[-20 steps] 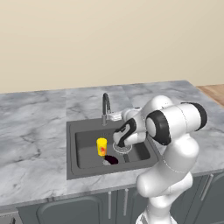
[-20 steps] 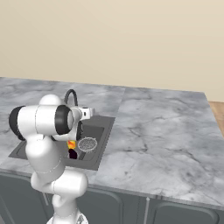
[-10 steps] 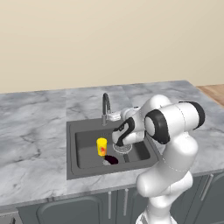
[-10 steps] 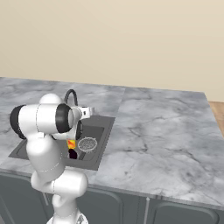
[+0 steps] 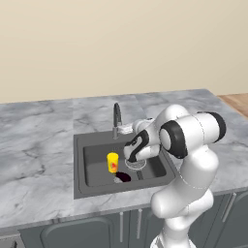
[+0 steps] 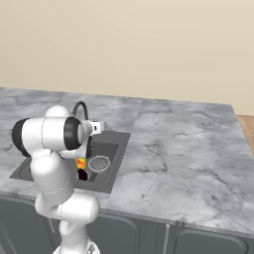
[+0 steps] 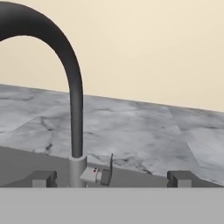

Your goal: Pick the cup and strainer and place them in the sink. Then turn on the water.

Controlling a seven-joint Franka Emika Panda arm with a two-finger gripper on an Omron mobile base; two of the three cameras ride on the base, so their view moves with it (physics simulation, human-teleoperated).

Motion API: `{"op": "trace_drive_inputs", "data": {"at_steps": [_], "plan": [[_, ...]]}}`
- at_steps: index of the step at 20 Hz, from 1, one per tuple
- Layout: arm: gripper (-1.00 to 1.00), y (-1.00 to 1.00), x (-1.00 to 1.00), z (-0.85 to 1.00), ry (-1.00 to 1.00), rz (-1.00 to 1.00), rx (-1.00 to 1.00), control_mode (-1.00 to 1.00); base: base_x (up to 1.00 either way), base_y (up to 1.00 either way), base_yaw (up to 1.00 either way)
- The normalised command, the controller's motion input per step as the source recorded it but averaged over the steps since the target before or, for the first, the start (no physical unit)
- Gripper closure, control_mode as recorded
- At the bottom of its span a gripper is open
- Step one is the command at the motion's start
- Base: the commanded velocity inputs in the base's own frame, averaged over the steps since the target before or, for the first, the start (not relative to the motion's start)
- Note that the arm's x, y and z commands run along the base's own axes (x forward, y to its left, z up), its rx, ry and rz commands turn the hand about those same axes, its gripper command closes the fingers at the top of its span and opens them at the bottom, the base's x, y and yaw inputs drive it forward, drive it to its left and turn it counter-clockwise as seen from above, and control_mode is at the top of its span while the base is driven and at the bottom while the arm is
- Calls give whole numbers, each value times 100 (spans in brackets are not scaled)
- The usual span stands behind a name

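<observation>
Lever sits between the tool's spread fingertips.

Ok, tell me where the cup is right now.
The cup stands upright in the sink, left of the strainer in the left base view and just behind the dark purple object.

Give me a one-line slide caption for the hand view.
Open gripper faces the dark gooseneck tap and its silver lever, marble countertop behind.
</observation>
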Motion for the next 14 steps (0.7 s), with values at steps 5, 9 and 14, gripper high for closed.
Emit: {"op": "trace_drive_inputs", "data": {"at_steps": [5, 9, 14], "plan": [[-100, -1, 0, -35, -21, 0, 7, -100, 0, 0, 0], [-100, -5, 0, -31, -21, 0, 7, -100, 0, 0, 0], [-100, -2, 0, -26, -19, 0, 5, -100, 0, 0, 0]]}}
